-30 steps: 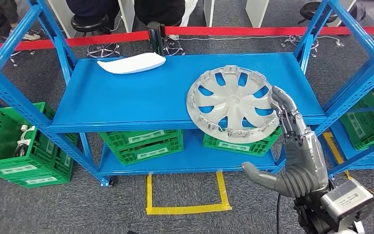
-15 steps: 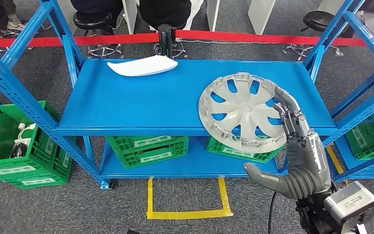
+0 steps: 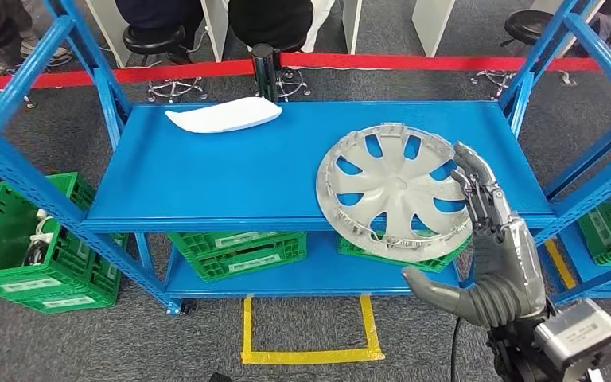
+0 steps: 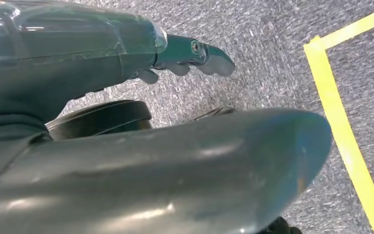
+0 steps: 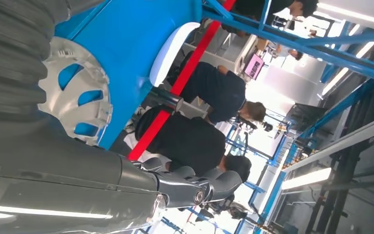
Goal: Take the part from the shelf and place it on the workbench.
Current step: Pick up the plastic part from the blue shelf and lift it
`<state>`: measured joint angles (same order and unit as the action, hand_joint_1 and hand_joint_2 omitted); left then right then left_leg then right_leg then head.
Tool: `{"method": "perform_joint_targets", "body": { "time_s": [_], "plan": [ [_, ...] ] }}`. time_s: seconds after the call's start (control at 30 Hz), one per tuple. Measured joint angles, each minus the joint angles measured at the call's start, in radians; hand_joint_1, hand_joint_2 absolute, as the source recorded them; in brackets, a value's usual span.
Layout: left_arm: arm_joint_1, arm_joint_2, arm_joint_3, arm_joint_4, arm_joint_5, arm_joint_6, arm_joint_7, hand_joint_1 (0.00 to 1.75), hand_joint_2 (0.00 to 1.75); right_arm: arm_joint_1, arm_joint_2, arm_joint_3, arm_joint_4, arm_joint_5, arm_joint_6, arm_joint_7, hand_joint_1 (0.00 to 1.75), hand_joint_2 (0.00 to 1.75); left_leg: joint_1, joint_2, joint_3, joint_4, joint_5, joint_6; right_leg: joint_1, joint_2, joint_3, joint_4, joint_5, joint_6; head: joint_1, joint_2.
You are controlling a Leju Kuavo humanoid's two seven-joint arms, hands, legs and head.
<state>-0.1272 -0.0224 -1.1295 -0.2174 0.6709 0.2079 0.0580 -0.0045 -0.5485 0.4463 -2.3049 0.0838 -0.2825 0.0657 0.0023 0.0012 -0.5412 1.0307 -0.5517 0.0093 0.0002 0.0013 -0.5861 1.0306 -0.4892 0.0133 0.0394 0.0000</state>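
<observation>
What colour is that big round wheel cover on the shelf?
Silver-grey; the wheel cover shows best in the head view.

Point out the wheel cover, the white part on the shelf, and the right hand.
wheel cover (image 3: 394, 189), head view, on its central hub.
white part (image 3: 224, 116), head view, on the middle of its upper surface.
right hand (image 3: 500, 259), head view, on the grey back of the hand.

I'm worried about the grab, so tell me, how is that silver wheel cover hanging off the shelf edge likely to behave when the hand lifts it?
The wheel cover looks like thin moulded plastic with open slots, so probably light and fairly stiff. Part of it overhangs the blue shelf, so a push could tip it off. The right hand touches only its rim, and the smooth surface may slip.
</observation>
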Motion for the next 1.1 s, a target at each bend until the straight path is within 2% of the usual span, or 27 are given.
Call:
{"method": "perform_joint_targets", "body": {
  "time_s": [0.03, 0.1, 0.13, 0.17, 0.2, 0.23, 0.27, 0.3, 0.33, 0.47, 0.57, 0.67, 0.7, 0.83, 0.93, 1.03, 1.1],
  "plan": [
    [-0.001, 0.0, 0.0, 0.0, 0.0, 0.0, 0.0, 0.0, 0.0, 0.0, 0.0, 0.0, 0.0, 0.0, 0.0, 0.0, 0.0, 1.75, 0.0, 0.0, -0.005, 0.012, -0.01, -0.008, -0.001, -0.001, 0.007, -0.013, -0.003, -0.006, -0.002, 0.0],
    [0.001, 0.002, 0.0, 0.0, 0.0, 0.0, 0.001, 0.0, 0.0, 0.001, 0.003, 0.001, 0.002, 0.0, 0.002, -0.001, 0.0, 1.75, 0.002, -0.001, -0.093, 0.155, -0.055, -0.024, -0.006, -0.004, 0.027, -0.026, -0.015, -0.018, -0.016, 0.0],
    [0.001, 0.004, 0.0, 0.0, 0.0, 0.0, 0.002, 0.0, 0.0, 0.001, 0.005, 0.001, 0.003, 0.0, 0.003, -0.001, 0.0, 1.75, 0.004, -0.001, -0.132, 0.209, -0.06, -0.031, -0.009, -0.005, 0.04, -0.031, -0.022, -0.022, -0.025, 0.0],
    [0.002, 0.006, 0.0, 0.0, 0.0, 0.0, 0.002, 0.0, 0.0, 0.002, 0.007, 0.002, 0.004, 0.0, 0.003, -0.001, 0.0, 1.75, 0.006, -0.001, -0.157, 0.229, -0.041, -0.032, -0.009, -0.005, 0.051, -0.031, -0.031, -0.022, -0.032, 0.0],
    [0.002, 0.007, 0.0, 0.0, 0.0, 0.0, 0.002, 0.0, 0.0, 0.001, 0.007, 0.002, 0.004, 0.0, 0.003, -0.001, 0.0, 1.75, 0.006, -0.001, -0.135, 0.167, 0.006, -0.03, -0.009, -0.005, 0.06, -0.03, -0.038, -0.019, -0.035, 0.0],
    [0.002, 0.009, 0.0, 0.0, 0.002, 0.001, 0.002, 0.0, 0.0, 0.0, 0.008, 0.001, 0.005, 0.0, 0.004, -0.001, 0.0, 1.75, 0.005, 0.0, -0.11, 0.108, 0.039, -0.027, -0.008, -0.004, 0.067, -0.029, -0.045, -0.014, -0.039, 0.0],
    [0.002, 0.01, 0.0, 0.0, 0.006, 0.002, 0.0, 0.0, 0.0, -0.002, 0.008, 0.001, 0.005, 0.0, 0.005, 0.0, 0.0, 1.75, 0.004, 0.001, -0.088, 0.058, 0.058, -0.023, -0.006, -0.003, 0.072, -0.026, -0.052, -0.009, -0.043, 0.0],
    [0.002, 0.01, 0.0, 0.0, 0.014, 0.006, -0.004, 0.0, 0.0, -0.005, 0.008, 0.001, 0.006, -0.001, 0.007, 0.003, 0.0, 1.75, 0.004, 0.001, -0.076, 0.03, 0.063, -0.021, -0.005, -0.002, 0.074, -0.024, -0.057, -0.004, -0.045, 0.0],
    [0.003, 0.01, 0.0, 0.0, 0.026, 0.01, -0.011, 0.0, 0.0, -0.008, 0.007, 0.001, 0.006, -0.002, 0.01, 0.009, 0.0, 1.75, 0.003, 0.001, -0.071, 0.021, 0.057, -0.019, -0.003, -0.002, 0.073, -0.023, -0.058, -0.004, -0.046, 0.0],
    [0.005, 0.01, 0.004, 0.0, 0.075, 0.036, -0.04, 0.0, 0.0, -0.024, -0.001, 0.001, 0.006, -0.009, 0.022, 0.041, 0.0, 1.75, 0.003, -0.001, -0.068, 0.016, 0.054, -0.015, -0.004, -0.001, 0.077, -0.029, -0.058, -0.017, -0.037, 0.0],
    [0.005, 0.011, 0.008, 0.0, 0.095, 0.045, -0.051, 0.0, 0.0, -0.035, -0.007, -0.002, 0.007, -0.013, 0.021, 0.06, 0.0, 1.75, 0.0, 0.0, -0.067, 0.016, 0.049, -0.008, -0.005, -0.001, 0.082, -0.036, -0.058, -0.016, -0.028, 0.0],
    [0.005, 0.011, 0.012, 0.0, 0.109, 0.047, -0.052, 0.0, 0.0, -0.05, -0.017, -0.013, 0.014, 0.039, 0.009, 0.112, 0.0, 1.75, -0.004, 0.0, -0.066, 0.016, 0.048, -0.005, -0.008, -0.001, 0.083, -0.038, -0.059, -0.015, -0.021, 0.0],
    [0.005, 0.011, 0.012, 0.0, 0.113, 0.048, -0.05, 0.0, 0.0, -0.059, -0.022, -0.018, 0.017, 0.057, 0.003, 0.139, 0.0, 1.75, -0.005, 0.001, -0.066, 0.016, 0.048, -0.004, -0.009, -0.001, 0.083, -0.039, -0.059, -0.011, -0.021, 0.0],
    [0.005, 0.01, 0.013, 0.0, 0.116, 0.047, -0.043, 0.0, 0.0, -0.108, -0.06, -0.069, 0.057, 0.078, -0.044, 0.294, 0.0, 1.75, -0.007, 0.002, -0.066, 0.016, 0.048, 0.002, -0.012, -0.001, 0.085, -0.044, -0.057, 0.014, -0.021, 0.0],
    [0.005, 0.008, 0.013, 0.0, 0.09, 0.038, -0.028, 0.0, 0.0, -0.137, -0.11, -0.119, 0.108, 0.148, -0.022, 0.42, 0.0, 1.75, -0.007, 0.001, -0.066, 0.016, 0.049, 0.004, -0.012, -0.001, 0.085, -0.044, -0.056, 0.017, -0.021, 0.0],
    [0.005, 0.008, 0.011, 0.0, 0.039, 0.0, 0.042, 0.0, 0.0, -0.148, -0.18, -0.175, 0.175, 0.276, 0.039, 0.583, 0.0, 1.75, -0.006, -0.002, -0.065, 0.016, 0.049, 0.004, -0.012, -0.003, 0.086, -0.044, -0.056, 0.017, -0.022, 0.0],
    [0.006, 0.009, 0.01, 0.0, 0.021, -0.021, 0.075, 0.0, 0.0, -0.143, -0.216, -0.215, 0.221, 0.287, 0.053, 0.616, 0.0, 1.75, -0.006, -0.004, -0.064, 0.016, 0.05, 0.004, -0.012, -0.004, 0.086, -0.044, -0.056, 0.017, -0.022, 0.0]
  ]
}}
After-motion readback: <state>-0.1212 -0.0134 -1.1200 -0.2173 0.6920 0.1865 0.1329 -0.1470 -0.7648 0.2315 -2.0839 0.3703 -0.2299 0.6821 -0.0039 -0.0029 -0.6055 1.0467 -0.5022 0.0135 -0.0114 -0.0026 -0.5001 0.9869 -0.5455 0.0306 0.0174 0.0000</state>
